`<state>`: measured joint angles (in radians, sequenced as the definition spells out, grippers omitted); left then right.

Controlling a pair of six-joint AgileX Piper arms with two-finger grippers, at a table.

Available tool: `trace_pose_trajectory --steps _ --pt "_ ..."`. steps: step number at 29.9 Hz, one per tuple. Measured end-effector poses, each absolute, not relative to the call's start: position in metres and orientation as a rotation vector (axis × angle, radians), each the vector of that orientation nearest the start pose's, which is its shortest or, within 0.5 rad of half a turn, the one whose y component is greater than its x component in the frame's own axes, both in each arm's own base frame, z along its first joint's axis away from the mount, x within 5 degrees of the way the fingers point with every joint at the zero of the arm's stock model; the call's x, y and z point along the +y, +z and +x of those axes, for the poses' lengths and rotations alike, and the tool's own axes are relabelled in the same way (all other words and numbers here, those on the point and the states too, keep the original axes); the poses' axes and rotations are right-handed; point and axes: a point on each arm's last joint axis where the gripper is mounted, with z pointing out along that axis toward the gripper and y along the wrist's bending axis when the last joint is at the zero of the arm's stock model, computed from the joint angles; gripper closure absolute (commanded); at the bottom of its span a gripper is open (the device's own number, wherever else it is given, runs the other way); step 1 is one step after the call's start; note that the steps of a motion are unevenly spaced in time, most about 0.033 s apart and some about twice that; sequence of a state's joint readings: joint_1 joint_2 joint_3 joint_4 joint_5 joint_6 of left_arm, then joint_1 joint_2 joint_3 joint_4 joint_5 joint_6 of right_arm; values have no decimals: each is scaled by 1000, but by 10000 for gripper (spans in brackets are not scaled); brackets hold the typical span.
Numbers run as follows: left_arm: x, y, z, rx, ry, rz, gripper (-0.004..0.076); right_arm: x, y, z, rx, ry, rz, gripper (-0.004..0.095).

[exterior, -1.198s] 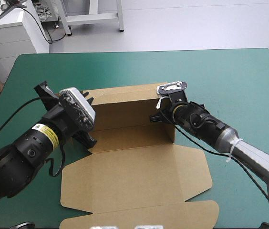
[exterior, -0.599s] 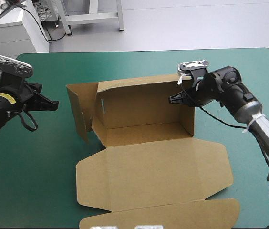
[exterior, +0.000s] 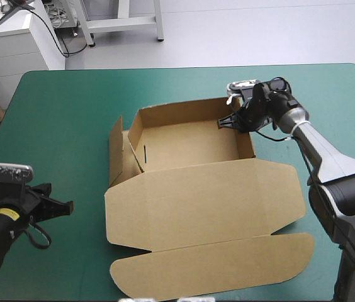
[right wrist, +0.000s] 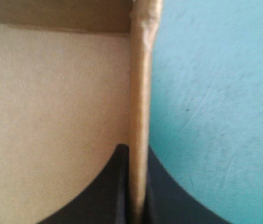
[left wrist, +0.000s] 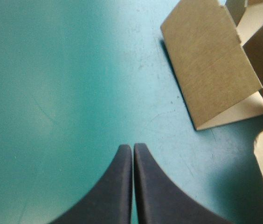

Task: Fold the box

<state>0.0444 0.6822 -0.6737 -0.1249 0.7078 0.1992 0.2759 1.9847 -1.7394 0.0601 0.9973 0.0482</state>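
The brown box [exterior: 184,141] stands mid-table as an open tray, its lid [exterior: 202,211] lying flat toward the near edge. Its left side flap [exterior: 116,150] hangs loose outside the tray, upright and untucked. My right gripper [exterior: 231,121] is at the tray's far right corner, shut on the right wall [right wrist: 141,88], one black finger inside and one outside. My left gripper [exterior: 64,206] sits low over the bare teal-green cover near the front left, fingers shut and holding nothing [left wrist: 132,148]. The loose flap [left wrist: 211,70] lies well ahead of it.
Bare teal-green cover [exterior: 58,126] surrounds the box on the left and far sides. The lid's front flap [exterior: 215,264] reaches close to the table's near edge. The right arm stretches across the table's right side.
My left arm has pulled away from the box's left side to the front left corner. The box has settled flatter, and the right gripper has stayed on its right wall.
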Motion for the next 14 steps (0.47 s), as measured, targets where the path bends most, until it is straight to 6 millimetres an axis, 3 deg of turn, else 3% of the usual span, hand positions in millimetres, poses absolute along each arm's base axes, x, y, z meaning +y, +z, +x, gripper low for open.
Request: trace_pose_trajectory --steps 5,9,14 --pt "-4 304 95 2105 -13 99 733 125 255 422 2753 172 -297 927" --pt "-9 298 82 2068 -47 156 733 125 255 422 2753 171 -303 885" --pt "-15 290 77 2077 -68 284 733 125 251 422 2770 165 -346 633"
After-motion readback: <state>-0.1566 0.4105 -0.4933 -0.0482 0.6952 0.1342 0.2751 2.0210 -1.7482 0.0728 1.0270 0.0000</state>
